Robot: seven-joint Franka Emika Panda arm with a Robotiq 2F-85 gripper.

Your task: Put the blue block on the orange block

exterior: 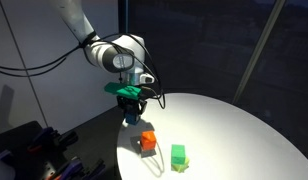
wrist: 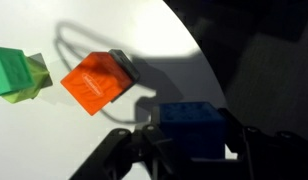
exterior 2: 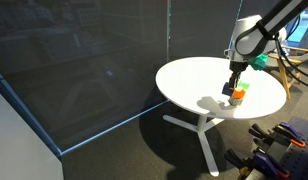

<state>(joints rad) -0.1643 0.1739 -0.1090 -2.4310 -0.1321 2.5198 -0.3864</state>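
My gripper is shut on the blue block, a small dark blue cube between the two black fingers at the bottom of the wrist view. In an exterior view the gripper hangs above the white round table with the blue block in it, clear of the surface. The orange block rests on a grey block, below and to the right of the held cube. In the wrist view the orange block lies up and left of the blue one, apart from it.
A bright green block stands on a yellow-green block just right of the orange one; the green block shows at the wrist view's left edge. The table rim runs close to the blocks. Dark curtains surround the table, with gear on a black bench.
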